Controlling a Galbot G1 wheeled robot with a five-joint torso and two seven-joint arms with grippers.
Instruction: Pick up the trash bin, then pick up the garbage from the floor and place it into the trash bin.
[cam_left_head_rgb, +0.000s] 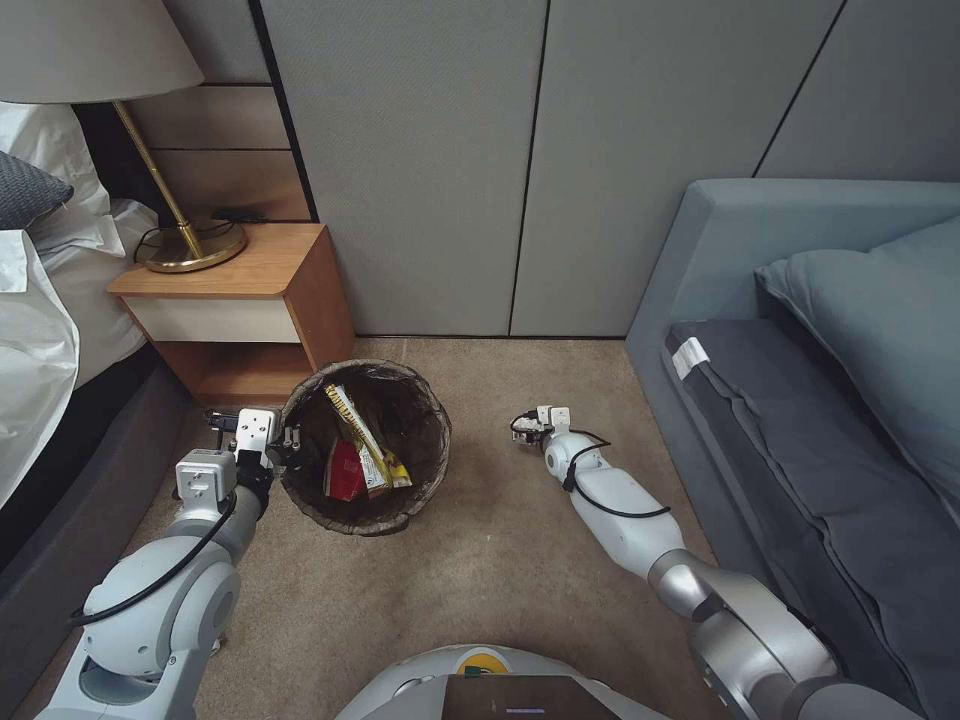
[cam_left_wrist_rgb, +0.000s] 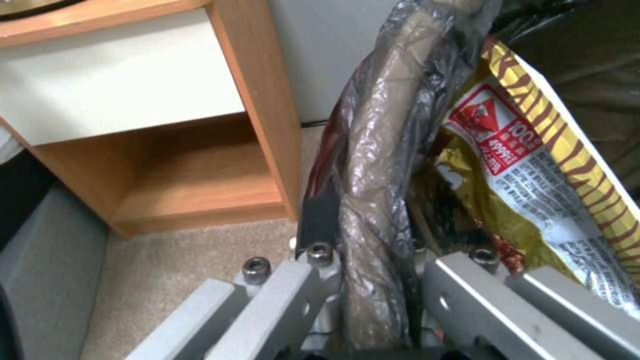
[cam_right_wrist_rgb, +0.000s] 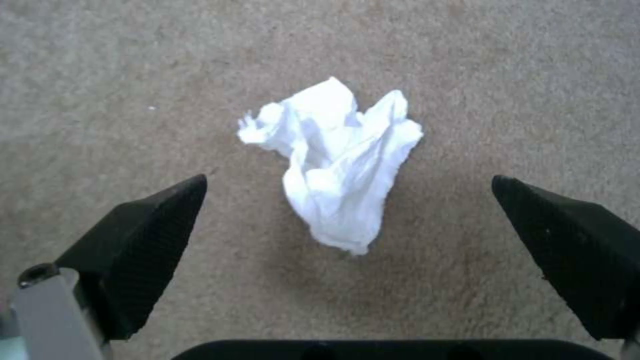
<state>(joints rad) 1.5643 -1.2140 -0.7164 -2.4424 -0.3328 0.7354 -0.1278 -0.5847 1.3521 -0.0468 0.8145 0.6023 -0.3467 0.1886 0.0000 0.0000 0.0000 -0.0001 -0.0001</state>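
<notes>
The left hand (cam_left_head_rgb: 283, 441) was clamped on the near-left rim of the trash bin (cam_left_head_rgb: 365, 445), with the bag-covered rim pinched between its fingers (cam_left_wrist_rgb: 320, 252) in the left wrist view. The bin, lined with a dark bag folded over its edge, was seen just beside the wooden nightstand (cam_left_head_rgb: 240, 300); whether it rested on the carpeted floor (cam_left_head_rgb: 480, 560) or was lifted just clear of it could not be told. Inside it, a yellow striped wrapper (cam_left_head_rgb: 362, 432) was leaned upright beside a red packet (cam_left_head_rgb: 345, 472); in the wrist view the wrapper's red-and-white label was shown close against the rim.

The right hand (cam_right_wrist_rgb: 350, 235) was held low over the floor to the right of the bin, fingers spread wide apart and pointed down. A crumpled white tissue (cam_right_wrist_rgb: 333, 160) was seen lying on the carpet between and just beyond the two black fingertips (cam_right_wrist_rgb: 143, 240), untouched by either.

A brass lamp base (cam_left_head_rgb: 190, 250) was set on the nightstand's tabletop, with the bed (cam_left_head_rgb: 40, 330) to its left. A grey sofa (cam_left_head_rgb: 800, 400) was placed along the right, near the right arm.
</notes>
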